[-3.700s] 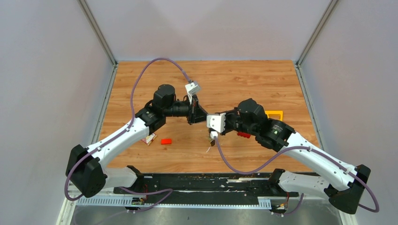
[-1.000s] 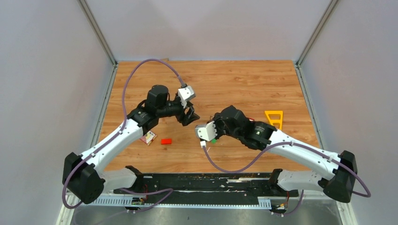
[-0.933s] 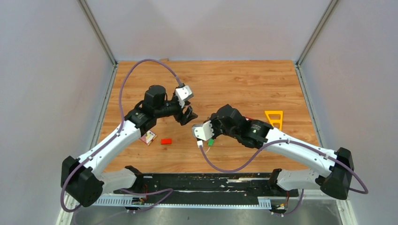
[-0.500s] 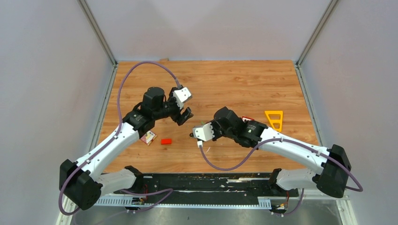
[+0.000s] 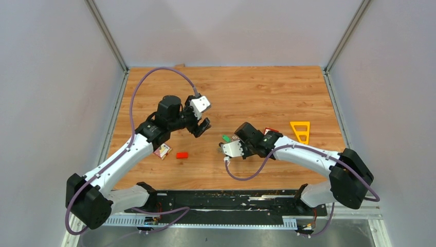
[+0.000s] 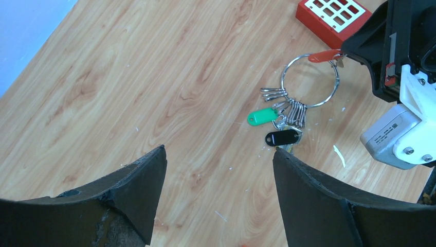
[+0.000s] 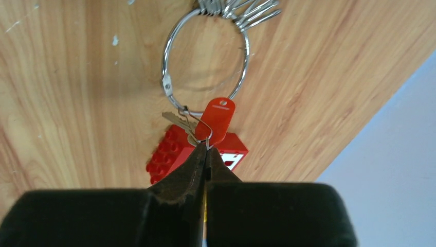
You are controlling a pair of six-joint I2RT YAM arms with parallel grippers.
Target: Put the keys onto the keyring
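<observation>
Status: mostly done, by the look of it.

- keyring [image 6: 287, 71] lies on the tabletop [image 5: 247, 92] right of centre, just near of the red block [image 6: 333, 18] with white squares.
- A bunch of keys [image 6: 292, 111] is already threaded on it, fanned at the ring's near-left side. The green-tagged key [image 6: 262, 117] and black-tagged key [image 6: 282, 137] sit with that bunch.
- right hand [image 7: 205, 149]: fingertips pressed together, pinching the small wire loop of the red-tagged key [image 7: 216, 120] right at the ring's far-right edge. A plain metal key [image 7: 176, 121] hangs beside the tag.
- I cannot tell whether that loop already passes through the ring wire or only overlaps it. The wrist view shows them crossing, no more.
- left hand [image 6: 218, 152]: fingers spread wide, nothing between them, up over the tabletop to the left of the ring and apart from it.

Left to do, my read: confirm or finish seating the red-tagged key, then close the ring. No other loose keys are visible. The small red block [image 5: 181, 155] and yellow piece [image 5: 300, 129] are not keys.

Risk: the ring is thin and only the right hand has contact, so it may swivel.
</observation>
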